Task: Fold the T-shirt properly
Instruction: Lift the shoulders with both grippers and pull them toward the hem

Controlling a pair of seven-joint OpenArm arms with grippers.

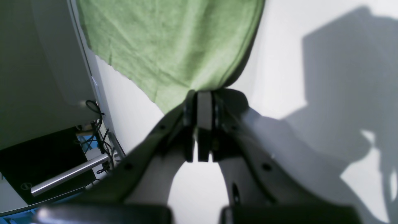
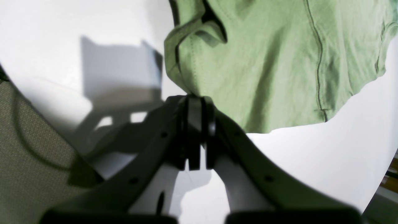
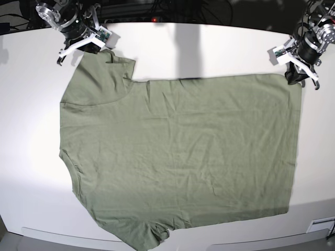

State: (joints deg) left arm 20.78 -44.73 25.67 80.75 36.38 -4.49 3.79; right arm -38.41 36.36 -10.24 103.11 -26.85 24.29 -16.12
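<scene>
The olive-green T-shirt [image 3: 178,157] lies spread flat on the white table [image 3: 209,47], sleeves to the left and hem to the right in the base view. My left gripper [image 3: 296,78] is at the far right hem corner. In the left wrist view the left gripper [image 1: 203,93] is shut, with the T-shirt [image 1: 168,46] pinched at its tips. My right gripper [image 3: 99,48] is at the far left sleeve. The right wrist view shows the right gripper [image 2: 194,99] shut on the sleeve's stitched edge of the T-shirt [image 2: 264,62].
The table's back edge runs just behind both grippers, with dark cables [image 3: 157,10] beyond it. A metal bar and wires [image 1: 68,174] hang below the table edge by the left arm. A grey mesh surface [image 2: 25,140] lies beside the right arm.
</scene>
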